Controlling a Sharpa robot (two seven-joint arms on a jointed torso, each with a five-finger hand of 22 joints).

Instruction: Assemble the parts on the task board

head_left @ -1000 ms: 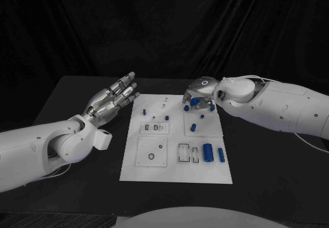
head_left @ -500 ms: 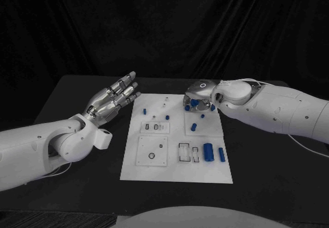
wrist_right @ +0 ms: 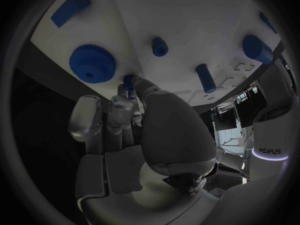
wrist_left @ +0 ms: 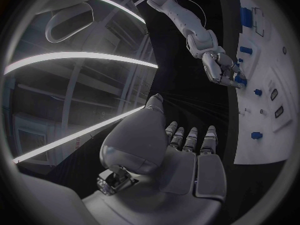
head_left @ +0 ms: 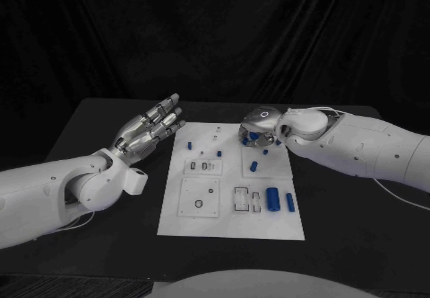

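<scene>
**Right robot hand working a small part at the far edge of the board**

We start with the table (head_left: 99,118), black, carrying the white task board (head_left: 228,214) at its middle. Our left robot hand (head_left: 148,128) hovers left of the board, fingers spread wide, holding nothing. Our right robot hand (head_left: 258,131) is down over the board's far right corner, fingertips closed around a small blue peg (wrist_right: 129,80), beside a blue gear (wrist_right: 92,65) (whether the peg is lifted we cannot tell). We judge a steady, upright pinch matters most here.
</scene>
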